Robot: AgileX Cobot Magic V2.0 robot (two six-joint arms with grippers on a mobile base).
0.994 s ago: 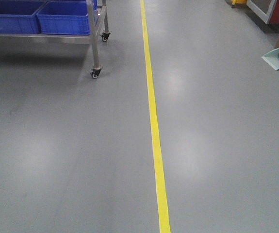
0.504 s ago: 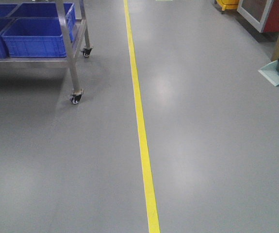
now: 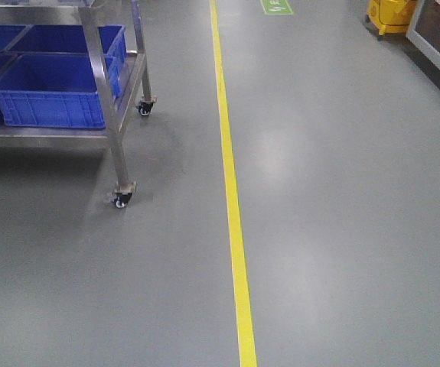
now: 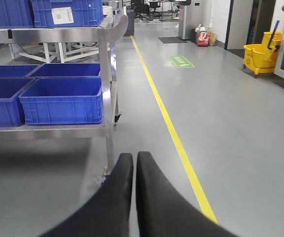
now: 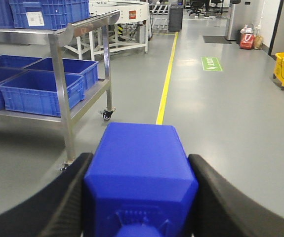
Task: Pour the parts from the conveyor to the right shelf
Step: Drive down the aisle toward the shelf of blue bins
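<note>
The right gripper has its black fingers spread wide and clamped on both sides of the blue plastic box, which is held up over the grey floor. The left gripper is pressed fully together with nothing in it. Left of the yellow floor line stands the stainless-steel wheeled rack, with blue plastic crates on its lower shelf.

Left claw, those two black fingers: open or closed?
Closed and empty: the left gripper's two black fingers lie side by side, only a thin slit between them.
</note>
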